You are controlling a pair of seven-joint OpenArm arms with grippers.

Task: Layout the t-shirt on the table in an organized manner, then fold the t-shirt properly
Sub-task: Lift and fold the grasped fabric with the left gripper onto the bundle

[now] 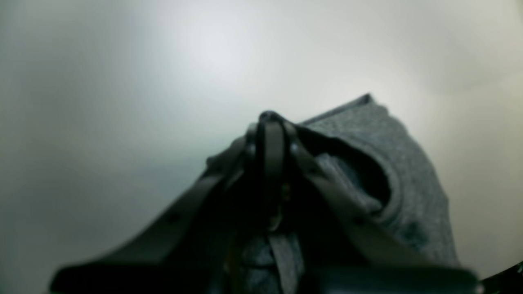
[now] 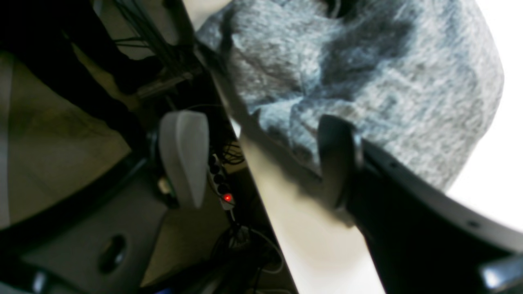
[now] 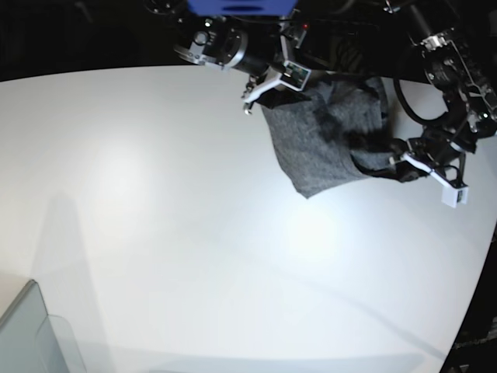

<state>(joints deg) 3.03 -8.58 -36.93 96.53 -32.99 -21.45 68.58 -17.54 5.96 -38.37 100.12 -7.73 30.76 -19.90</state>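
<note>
The dark grey t-shirt (image 3: 322, 136) is held bunched near the far right edge of the white table (image 3: 155, 202). My left gripper (image 3: 390, 161) is at the shirt's right side. In the left wrist view its fingers meet at the tips (image 1: 267, 122), shut on a fold of the t-shirt (image 1: 408, 163) over the table (image 1: 122, 102). My right gripper (image 3: 265, 89) is at the shirt's far left corner. In the right wrist view it (image 2: 259, 163) is open, with one finger (image 2: 335, 159) over the t-shirt (image 2: 367, 73) and the other (image 2: 184, 159) beyond the table's edge (image 2: 294, 220).
A translucent grey bin corner (image 3: 31, 334) stands at the table's near left. Beyond the far edge are dark equipment, cables and a power strip with a red light (image 2: 226, 198). The table's curved edge runs close on the right (image 3: 481, 272).
</note>
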